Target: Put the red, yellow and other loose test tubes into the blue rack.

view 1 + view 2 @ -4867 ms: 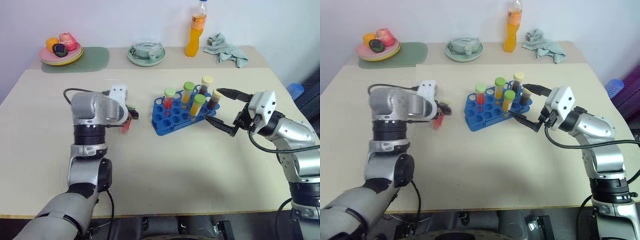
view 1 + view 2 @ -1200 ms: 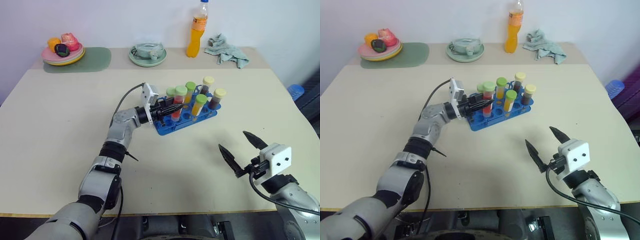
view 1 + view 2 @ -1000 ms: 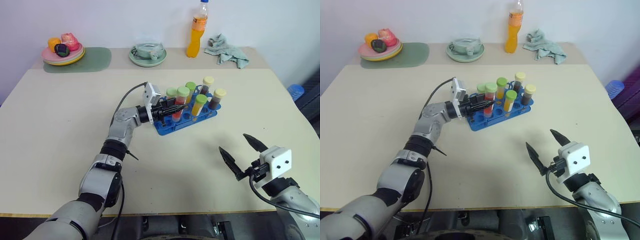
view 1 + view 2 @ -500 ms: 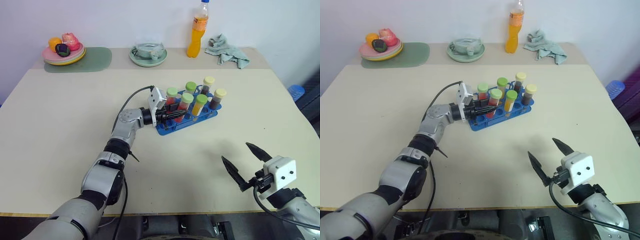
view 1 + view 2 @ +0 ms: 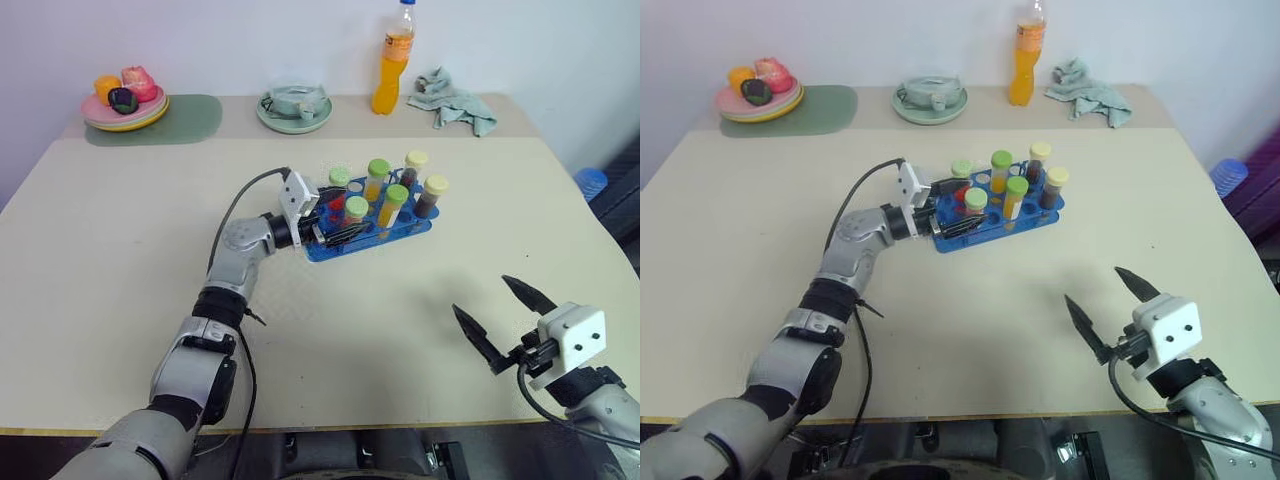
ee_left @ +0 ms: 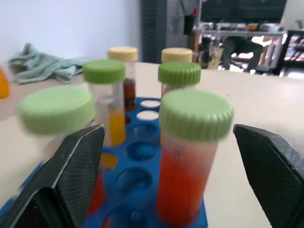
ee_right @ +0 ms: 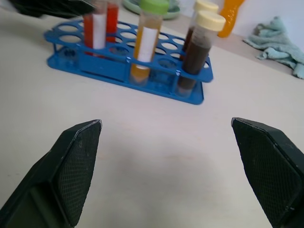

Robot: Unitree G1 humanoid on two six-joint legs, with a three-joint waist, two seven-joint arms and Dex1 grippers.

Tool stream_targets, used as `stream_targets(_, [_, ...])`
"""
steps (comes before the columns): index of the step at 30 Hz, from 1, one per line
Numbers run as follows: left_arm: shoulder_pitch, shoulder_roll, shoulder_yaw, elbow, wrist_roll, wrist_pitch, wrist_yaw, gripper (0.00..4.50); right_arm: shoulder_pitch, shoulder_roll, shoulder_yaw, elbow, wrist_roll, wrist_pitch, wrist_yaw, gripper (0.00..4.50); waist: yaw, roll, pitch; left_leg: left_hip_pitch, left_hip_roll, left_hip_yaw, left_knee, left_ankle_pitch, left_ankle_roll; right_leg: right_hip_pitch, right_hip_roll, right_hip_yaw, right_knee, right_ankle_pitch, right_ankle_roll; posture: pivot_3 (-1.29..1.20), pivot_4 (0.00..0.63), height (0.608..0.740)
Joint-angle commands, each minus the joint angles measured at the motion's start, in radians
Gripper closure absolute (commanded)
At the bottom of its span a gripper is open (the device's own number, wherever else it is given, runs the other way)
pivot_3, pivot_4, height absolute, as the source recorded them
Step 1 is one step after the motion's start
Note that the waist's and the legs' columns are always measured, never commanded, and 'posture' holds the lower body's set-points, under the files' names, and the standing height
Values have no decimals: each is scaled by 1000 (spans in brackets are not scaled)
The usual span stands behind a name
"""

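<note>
The blue rack (image 5: 380, 237) stands mid-table with several capped test tubes upright in it. A red tube with a green cap (image 6: 192, 156) stands in a near hole of the rack. My left gripper (image 5: 340, 222) is open, one finger (image 6: 76, 175) on either side of that tube and apart from it. Yellow tubes (image 5: 376, 182) and brown tubes with cream caps (image 7: 199, 52) fill holes further back. My right gripper (image 5: 480, 295) hangs open and empty over the table's front right, well away from the rack. I see no loose tube on the table.
Along the far edge are a fruit plate (image 5: 124, 100) on a green mat (image 5: 190, 120), a green dish (image 5: 292, 108), an orange drink bottle (image 5: 393, 60) and a teal cloth (image 5: 455, 98). A cable trails from my left wrist.
My left gripper has opened and let go of the red tube, which now sits lower in the rack. The left hand has moved right, over to the rack.
</note>
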Motion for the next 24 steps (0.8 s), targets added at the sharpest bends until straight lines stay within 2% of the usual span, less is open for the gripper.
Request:
stream_targets(1, [43, 31, 15, -123, -24, 9, 7, 65, -49, -16, -37, 18, 10, 5, -8, 0, 0, 0, 0, 0, 0, 0, 0, 0, 0, 0, 0, 0, 0, 0, 0, 0, 150, 740])
stream_targets(8, [214, 103, 98, -305, -102, 34, 56, 65, -188, -81, -15, 129, -13, 55, 7, 0, -3, 0, 0, 0, 0, 0, 0, 0, 0, 0, 0, 0, 0, 0, 0, 0, 150, 740])
stream_targets(12, [391, 183, 175, -454, -125, 15, 85, 65, -232, -87, -16, 185, 11, 38, 44, 0, -3, 1, 0, 1, 0, 0, 0, 0, 0, 0, 0, 0, 1, 0, 0, 0, 150, 740])
stream_targets(20, [678, 334, 282, -707, -283, 150, 38, 65, -210, -80, -56, 253, 30, -29, 109, 0, -4, 1, -1, 1, 0, 0, -1, -1, -1, 1, -2, 0, -2, 0, -1, 0, 150, 740])
stream_targets(24, [757, 368, 314, -761, -319, 189, 53, 65, -196, -78, -73, 275, 43, -46, 129, 0, -2, 2, -1, 1, 1, 0, -1, -3, -4, 0, -1, 0, -2, 0, -1, 0, 150, 740])
